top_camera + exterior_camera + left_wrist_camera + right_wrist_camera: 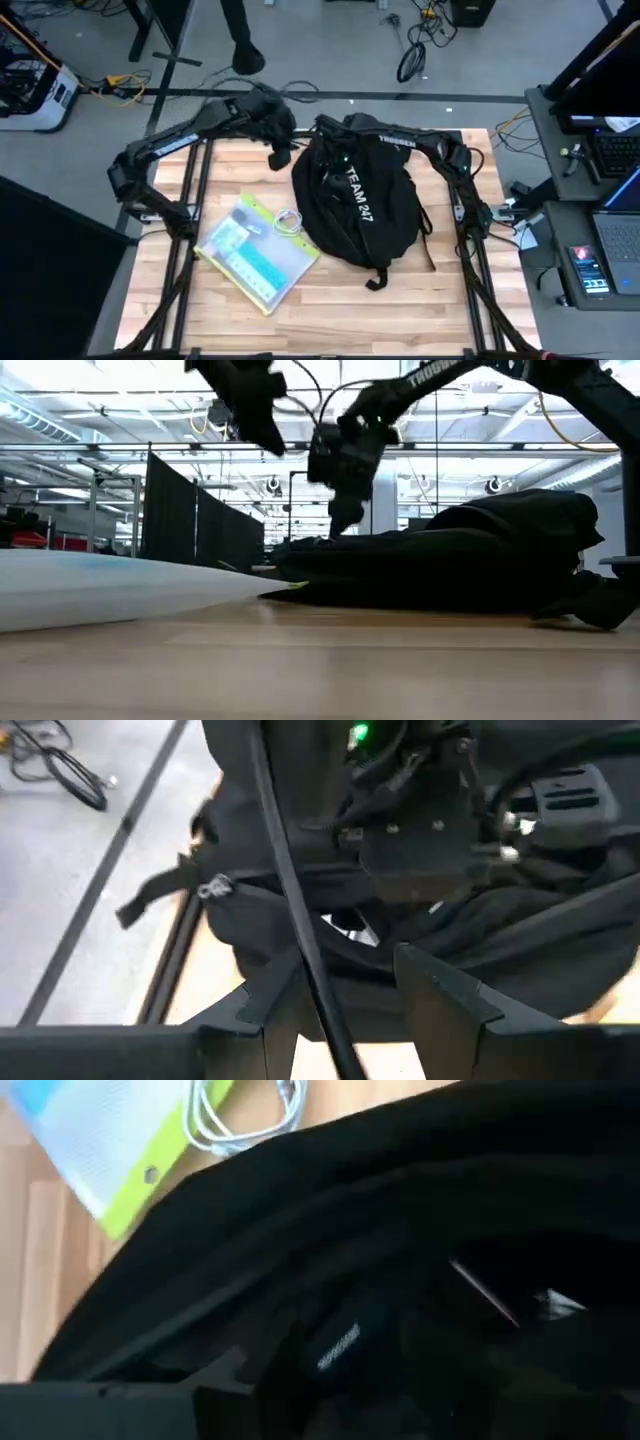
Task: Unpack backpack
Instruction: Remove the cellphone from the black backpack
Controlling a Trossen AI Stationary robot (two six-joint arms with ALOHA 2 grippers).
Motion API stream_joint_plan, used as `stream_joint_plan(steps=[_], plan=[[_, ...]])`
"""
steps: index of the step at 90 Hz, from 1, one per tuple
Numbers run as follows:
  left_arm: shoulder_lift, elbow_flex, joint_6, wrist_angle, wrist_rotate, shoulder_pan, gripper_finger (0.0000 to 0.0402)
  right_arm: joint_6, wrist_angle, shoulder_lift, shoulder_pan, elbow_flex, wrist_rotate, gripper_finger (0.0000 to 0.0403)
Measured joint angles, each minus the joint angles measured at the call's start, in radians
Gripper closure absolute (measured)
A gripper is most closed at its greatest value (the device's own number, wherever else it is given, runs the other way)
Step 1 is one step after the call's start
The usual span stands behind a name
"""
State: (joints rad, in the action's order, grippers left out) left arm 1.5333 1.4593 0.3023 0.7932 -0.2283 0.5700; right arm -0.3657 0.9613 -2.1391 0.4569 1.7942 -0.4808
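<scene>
Both grippers' jaws cannot be told; only the high view shows the backpack's [362, 205] lettering, while the right wrist view shows its dark opening.

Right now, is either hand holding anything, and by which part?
Cannot be told: the right hand is down in the backpack opening, the left hand beside it.

- Backpack [358, 205]: large, rounded, black fabric, white "TEAM 247" lettering on the upward face.
- Pose: lying flat on the tabletop [330, 310], slightly toward 3 o'clock of centre.
- Straps trail toward 6 o'clock; top end points to 12 o'clock.
</scene>
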Motion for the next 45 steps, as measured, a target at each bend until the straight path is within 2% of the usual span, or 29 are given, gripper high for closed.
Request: stream_joint_plan(steps=[11, 21, 32, 45], plan=[[0.052, -0.037, 0.002, -0.070, -0.004, 0.030, 0.0259, 0.091, -0.226, -0.002, 0.006, -0.135, 0.012, 0.0260], [0.100, -0.082, 0.002, -0.145, -0.008, 0.066, 0.0259, 0.182, -0.360, -0.002, 0.008, -0.207, 0.020, 0.0261], [0.164, -0.119, 0.002, -0.189, -0.033, 0.089, 0.0259, 0.234, -0.357, -0.002, 0.007, -0.249, 0.081, 0.0261], [0.225, -0.165, 0.019, -0.179, -0.033, 0.098, 0.0259, 0.193, -0.233, 0.001, -0.025, -0.253, 0.057, 0.0261]])
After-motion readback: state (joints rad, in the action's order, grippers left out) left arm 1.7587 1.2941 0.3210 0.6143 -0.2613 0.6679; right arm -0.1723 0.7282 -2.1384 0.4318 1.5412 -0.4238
